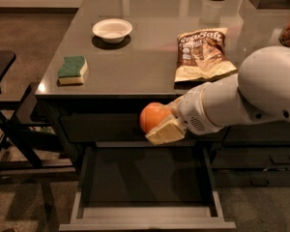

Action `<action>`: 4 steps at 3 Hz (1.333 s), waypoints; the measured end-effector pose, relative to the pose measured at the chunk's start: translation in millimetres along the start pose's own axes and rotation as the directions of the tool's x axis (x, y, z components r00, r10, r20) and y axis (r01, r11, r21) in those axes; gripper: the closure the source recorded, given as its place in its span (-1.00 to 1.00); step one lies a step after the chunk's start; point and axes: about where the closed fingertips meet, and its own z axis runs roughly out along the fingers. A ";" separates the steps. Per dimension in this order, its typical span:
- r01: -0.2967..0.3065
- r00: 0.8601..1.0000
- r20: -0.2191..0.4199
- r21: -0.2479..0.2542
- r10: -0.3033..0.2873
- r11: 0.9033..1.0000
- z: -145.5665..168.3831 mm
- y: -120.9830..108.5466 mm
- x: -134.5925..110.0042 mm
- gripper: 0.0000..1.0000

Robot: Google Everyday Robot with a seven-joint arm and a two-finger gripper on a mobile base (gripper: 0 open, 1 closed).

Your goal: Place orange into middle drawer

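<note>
Near the centre of the frame, just below the front edge of the table (135, 83), the gripper (160, 125) held the orange (152, 116). Its jaws were closed on the fruit: one pale finger lay under and beside it, and the other finger was hidden behind it. The white arm (261, 91) reached in from the right side of the frame.

The orange hung in the air, off the tabletop and above the middle drawer (147, 224). This drawer stood pulled out at the bottom of the frame, and its dark floor was bare. The fruit seemed to be over the back part of the drawer and well apart from the floor.

On the tabletop a white bowl (112, 29) stood at the upper left, a green sponge (71, 69) lay near the left edge, and a chip bag (203, 52) lay at the right of centre.

I judged that the carrying step was in hand, with the placing not yet done. The next move called for lowering the orange towards the drawer floor, clear of the walls and front lip, and only then opening the jaws. Released from this height, the round fruit could bounce or roll.
</note>
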 end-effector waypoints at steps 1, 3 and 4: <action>0.000 1.000 0.000 0.000 0.000 1.000 0.1 0.1 0.2 1.00; -0.253 0.967 -0.013 -0.029 0.253 0.967 55.5 26.1 101.6 1.00; -0.366 0.931 -0.032 -0.060 0.365 0.929 98.4 32.1 153.6 1.00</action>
